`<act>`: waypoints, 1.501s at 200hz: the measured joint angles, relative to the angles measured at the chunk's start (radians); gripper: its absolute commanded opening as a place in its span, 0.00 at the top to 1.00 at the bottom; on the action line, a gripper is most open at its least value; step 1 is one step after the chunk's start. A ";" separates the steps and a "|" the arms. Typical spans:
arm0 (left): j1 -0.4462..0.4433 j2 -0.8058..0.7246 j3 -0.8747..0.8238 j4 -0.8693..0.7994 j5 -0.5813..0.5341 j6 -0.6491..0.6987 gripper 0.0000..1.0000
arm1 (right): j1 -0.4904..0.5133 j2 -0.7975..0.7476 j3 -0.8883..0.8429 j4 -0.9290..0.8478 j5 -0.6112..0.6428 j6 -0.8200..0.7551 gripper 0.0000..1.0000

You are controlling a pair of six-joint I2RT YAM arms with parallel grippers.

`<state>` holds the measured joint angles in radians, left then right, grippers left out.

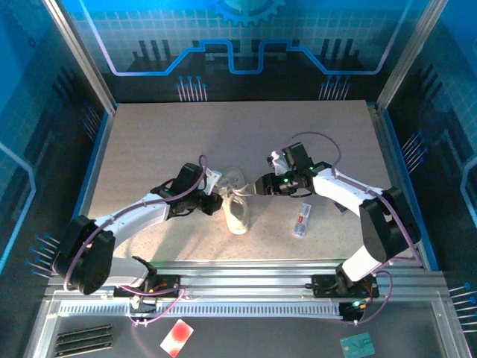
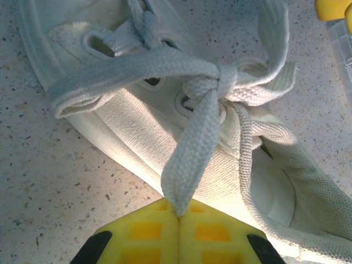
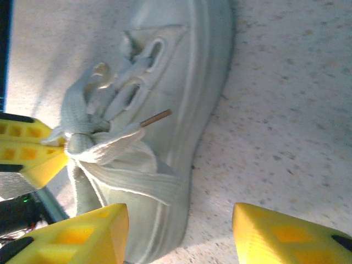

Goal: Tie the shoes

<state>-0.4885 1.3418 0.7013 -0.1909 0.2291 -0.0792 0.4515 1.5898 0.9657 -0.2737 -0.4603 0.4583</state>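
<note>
Firmly, left hand point(image 2: 179, 215) pinches the flat white lace point(image 2: 192, 144) of the white canvas sneaker point(image 2: 135, 129); right hand point(image 3: 179, 228) half open, empty.

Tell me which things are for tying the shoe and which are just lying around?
For the job: white sneaker; its lace; left gripper, pinching the lace end; right gripper, open beside the sneaker.
Just lying about: small flat item with red marks; red-and-white card; greenish card.
</note>
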 measured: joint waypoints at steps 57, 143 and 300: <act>-0.016 0.000 -0.003 0.000 0.000 -0.046 1.00 | 0.002 0.053 -0.024 0.154 -0.122 0.032 0.47; -0.034 0.000 -0.044 0.001 -0.002 -0.108 1.00 | 0.010 0.124 -0.031 0.225 -0.184 0.075 0.47; 0.140 -0.256 -0.011 -0.031 0.057 0.573 0.36 | 0.012 0.159 -0.031 0.307 -0.210 0.146 0.91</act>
<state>-0.3485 1.0859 0.6899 -0.2214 0.2859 0.4942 0.4633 1.7489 0.9352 0.0330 -0.6701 0.6044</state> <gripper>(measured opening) 0.628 0.135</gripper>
